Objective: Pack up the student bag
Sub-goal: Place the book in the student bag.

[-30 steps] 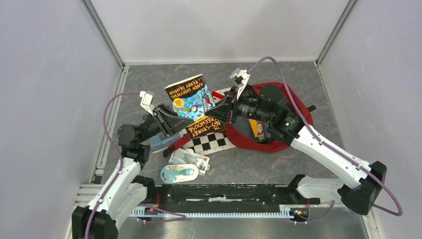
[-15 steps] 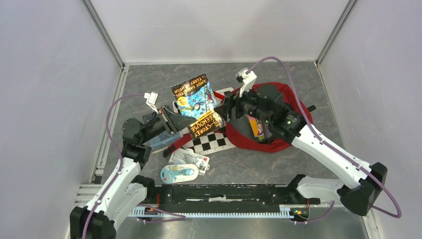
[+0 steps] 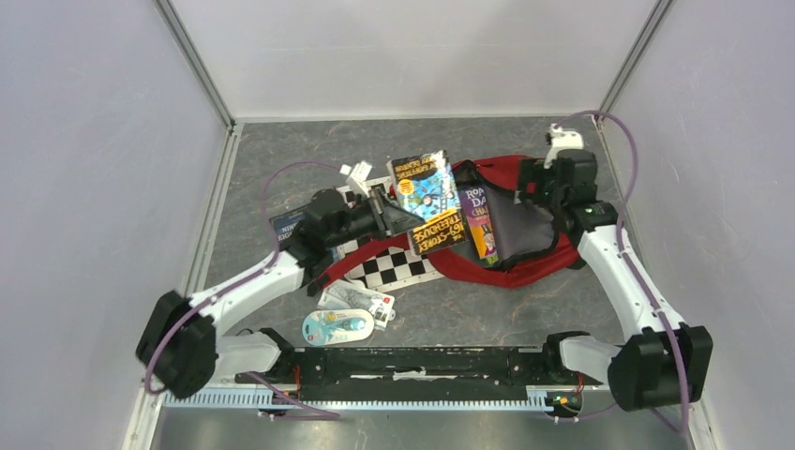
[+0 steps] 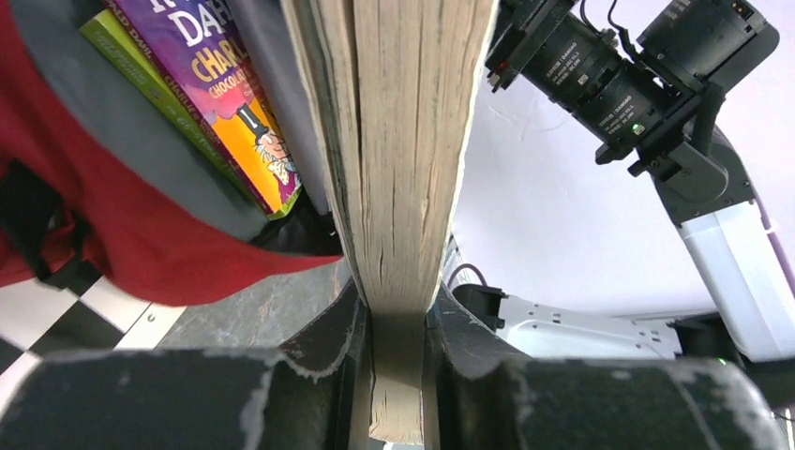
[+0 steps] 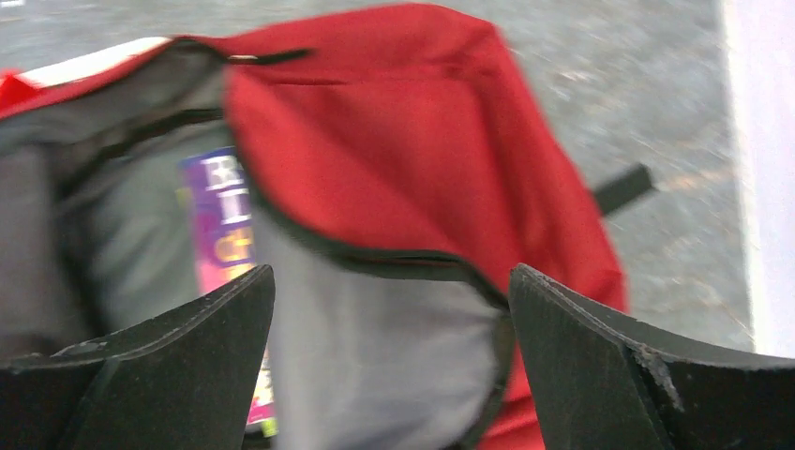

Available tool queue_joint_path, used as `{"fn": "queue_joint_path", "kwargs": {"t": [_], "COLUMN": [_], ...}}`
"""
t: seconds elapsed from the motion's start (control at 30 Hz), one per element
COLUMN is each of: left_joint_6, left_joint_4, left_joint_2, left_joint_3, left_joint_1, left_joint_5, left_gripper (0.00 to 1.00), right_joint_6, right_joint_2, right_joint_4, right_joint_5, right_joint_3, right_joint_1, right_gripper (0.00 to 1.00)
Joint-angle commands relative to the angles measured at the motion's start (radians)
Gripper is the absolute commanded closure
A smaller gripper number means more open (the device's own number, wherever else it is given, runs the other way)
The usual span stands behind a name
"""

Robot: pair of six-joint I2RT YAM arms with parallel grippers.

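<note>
The student bag (image 3: 553,258) lies right of centre, red, its mouth gaping toward the left with grey lining (image 3: 520,225) showing. A purple paperback (image 3: 476,220) stands inside the mouth. My left gripper (image 3: 382,211) is shut on a thick Treehouse paperback (image 3: 427,199), held by its edge, cover up, over the left side of the bag's opening. In the left wrist view both jaws pinch the page block (image 4: 398,187) near its lower end, with the bag (image 4: 141,234) and purple book (image 4: 216,103) beyond. My right gripper (image 3: 536,192) hangs open over the bag's far right side, above the lining (image 5: 375,375) and red flap (image 5: 394,141).
A black-and-white chequered board (image 3: 394,267) lies partly under the bag. Foil packets (image 3: 354,300) and a blue blister pack (image 3: 337,326) sit near the front rail (image 3: 422,361). A dark blue book (image 3: 286,223) lies on the left. Grey walls enclose the table.
My left arm has carried the Treehouse book right, up to the bag's mouth. My right gripper has opened wide and pulled back from the book to the bag's far right side.
</note>
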Motion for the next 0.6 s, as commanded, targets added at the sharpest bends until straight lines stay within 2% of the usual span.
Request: {"fn": "queue_joint_path", "kwargs": {"t": [0.0,0.23,0.33,0.47,0.5,0.57], "left_joint_6": [0.031,-0.035,-0.057,-0.074,-0.075,-0.078], "left_joint_4": [0.074,0.06,0.06,0.059,0.058,0.057], "left_joint_2": [0.149,0.361,0.439,0.515,0.532,0.559], "left_joint_3": [0.152,0.262,0.298,0.341,0.35,0.363], "left_joint_1": [-0.068,-0.12,-0.127,-0.127,-0.127,-0.127], "left_joint_5": [-0.115,-0.197,-0.197,-0.19,-0.189,-0.18], "left_gripper": [0.98,0.98,0.98,0.98,0.98,0.98], "right_joint_6": [-0.071,-0.105,-0.103,-0.104,-0.104,-0.111], "right_joint_2": [0.026,0.033,0.043,0.096,0.119,0.161], "right_joint_4": [-0.003,0.064,0.126,0.19,0.209,0.24], "right_joint_5": [-0.006,-0.207,-0.314,-0.35,-0.366,-0.426], "right_joint_3": [-0.019,-0.111,-0.144,-0.161,-0.163,-0.154], "right_joint_1": [-0.159,-0.307,-0.329,-0.334,-0.335,-0.337], "right_gripper": [0.02,0.02,0.02,0.02,0.04,0.17]}}
